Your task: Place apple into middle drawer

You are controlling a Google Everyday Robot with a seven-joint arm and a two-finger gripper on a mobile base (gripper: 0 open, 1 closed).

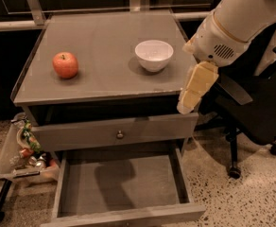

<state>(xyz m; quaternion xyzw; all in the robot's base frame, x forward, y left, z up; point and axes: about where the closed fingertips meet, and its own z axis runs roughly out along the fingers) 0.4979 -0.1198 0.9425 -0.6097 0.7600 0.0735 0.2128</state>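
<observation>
- Below the bench's left edge, on the speckled floor, I see a clear plastic tray [5, 161] on a black stand, holding colourful packets.
- Near the left edge of the flat grey bench top [105, 27], nearer its front edge than its back edge, sits the small round red-orange apple [65, 64]. It is upright with its stem dimple facing up, and it touches only the top.
- Under the front edge I see a dark gap, and below it a closed grey drawer front with a small round metal knob [120, 135] at its centre.
- Lower still, the wide shallow grey box drawer, the middle drawer [147, 178], stands pulled out well past the front edge. It shows low side walls and a flat grey floor crossed by a soft shadow.
- On the right half of the top, nearer the right edge than the left, a round white bowl [154, 55] stands upright, well apart from the apple.
- At the front right corner, the cream-coloured two-finger gripper [186, 104] hangs just off the bench, pointing down and slightly left. Its tip is level with the right end of the knobbed drawer front, and it is near the bowl but not touching it. Its fingers are apart.
- Above it, the bulky white robot arm [237, 22] rises toward the upper right.
- Beyond the right edge stands a black office chair on castors [263, 112].
</observation>
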